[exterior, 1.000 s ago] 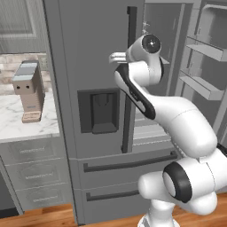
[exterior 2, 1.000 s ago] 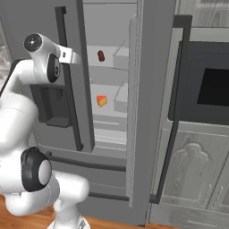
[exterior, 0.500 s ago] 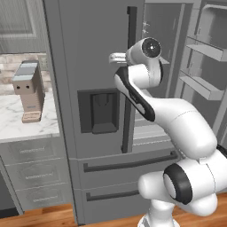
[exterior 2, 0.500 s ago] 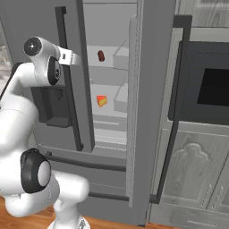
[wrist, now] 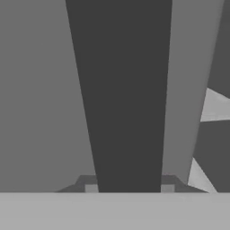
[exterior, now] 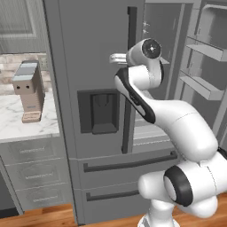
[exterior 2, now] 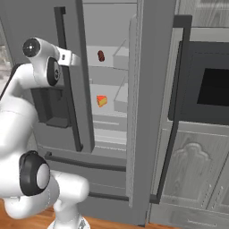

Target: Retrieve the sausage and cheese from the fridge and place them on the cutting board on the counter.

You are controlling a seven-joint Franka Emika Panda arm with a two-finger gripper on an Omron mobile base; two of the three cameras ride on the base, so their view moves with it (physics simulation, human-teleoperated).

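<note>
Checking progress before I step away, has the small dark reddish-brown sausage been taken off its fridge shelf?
No, the small dark reddish-brown sausage sits on an upper fridge shelf.

The left base view looked forward from behind and left of the white arm, taking in the tall grey French-door fridge at middling range with a strip of white marble counter at its left. The right base view faced the same fridge from behind and right, seeing into its open compartment. The hand view sat very close against the long dark vertical door handle, looking straight along it.
</note>
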